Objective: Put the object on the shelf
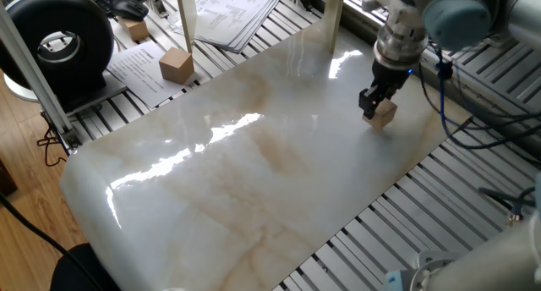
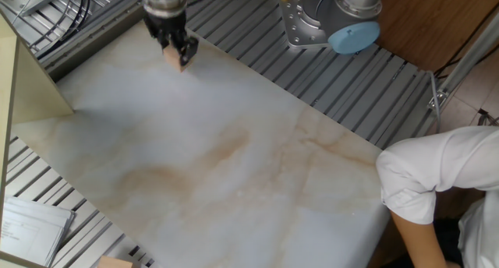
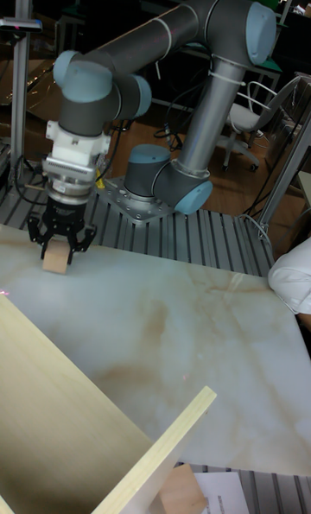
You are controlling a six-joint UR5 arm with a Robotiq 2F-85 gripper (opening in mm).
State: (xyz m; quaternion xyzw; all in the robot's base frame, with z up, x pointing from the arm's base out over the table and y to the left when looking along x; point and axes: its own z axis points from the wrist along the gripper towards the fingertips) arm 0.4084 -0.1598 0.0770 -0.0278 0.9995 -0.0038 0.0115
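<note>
The object, a small light-brown wooden cube (image 1: 385, 113) (image 2: 172, 57) (image 3: 56, 257), sits between the fingers of my gripper (image 1: 377, 105) (image 2: 177, 54) (image 3: 60, 246), which is shut on it. The cube hangs just above the marble tabletop (image 1: 254, 172) near its far right corner in one fixed view. The shelf shows as pale wooden boards (image 3: 78, 410) in the foreground of the tall fixed view, as upright posts (image 1: 333, 16) at the table's back edge, and as a side panel (image 2: 31, 73) to the left of the gripper.
A larger tan block (image 1: 176, 64) (image 3: 181, 490) lies on papers beyond the table's back left. A small tan block (image 1: 133, 29) lies by the keyboard. A black round device (image 1: 59, 41) stands at left. A person's white sleeve (image 2: 429, 182) reaches over the table's edge.
</note>
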